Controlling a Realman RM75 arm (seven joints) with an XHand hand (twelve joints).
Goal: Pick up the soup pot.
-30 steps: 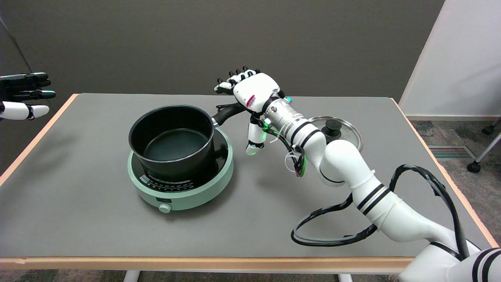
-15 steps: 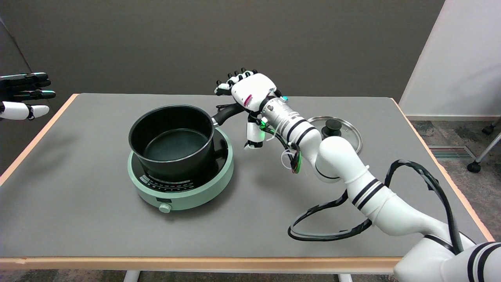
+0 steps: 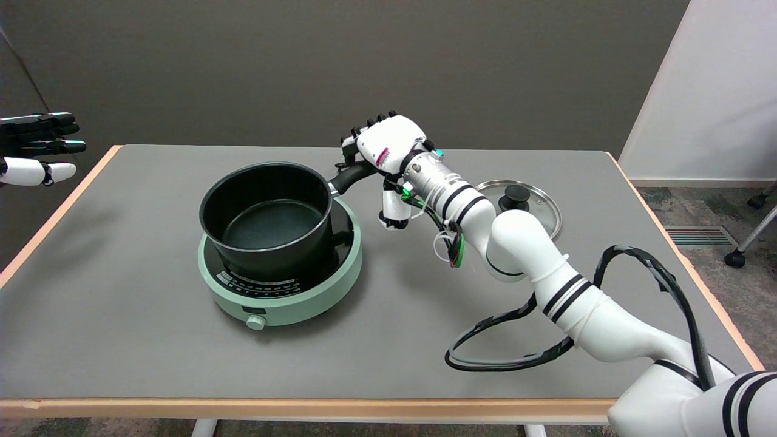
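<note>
- The right hand (image 3: 388, 142) is sitting over the outer end of the soup pot's handle (image 3: 351, 176), back of the hand facing the camera.
- Its fingers (image 3: 367, 124) are curling down on the far side of the handle and the thumb (image 3: 391, 209) is hanging below on the near side; whether the hand is actually gripping the handle cannot be told from this view.
- A small red-and-white label is showing on the back of the hand; its writing is too small to read.
- The soup pot (image 3: 267, 218), black and lidless, is standing upright on the mint-green induction cooker (image 3: 282, 276), left of the table's centre, with its handle pointing up and right toward the hand.
- The cooker is showing a row of printed markings on its black top and a round knob (image 3: 255, 322) at its front edge; the markings are illegible.
- A glass lid (image 3: 534, 203) with a black knob is lying flat on the table behind the right forearm, well apart from the pot.
- A black cable loop (image 3: 504, 358) is hanging from the arm to the table surface near the front right.
- The grey table (image 3: 121, 352) is offering open surface in front of and left of the cooker, bounded by a wood-coloured edge.
</note>
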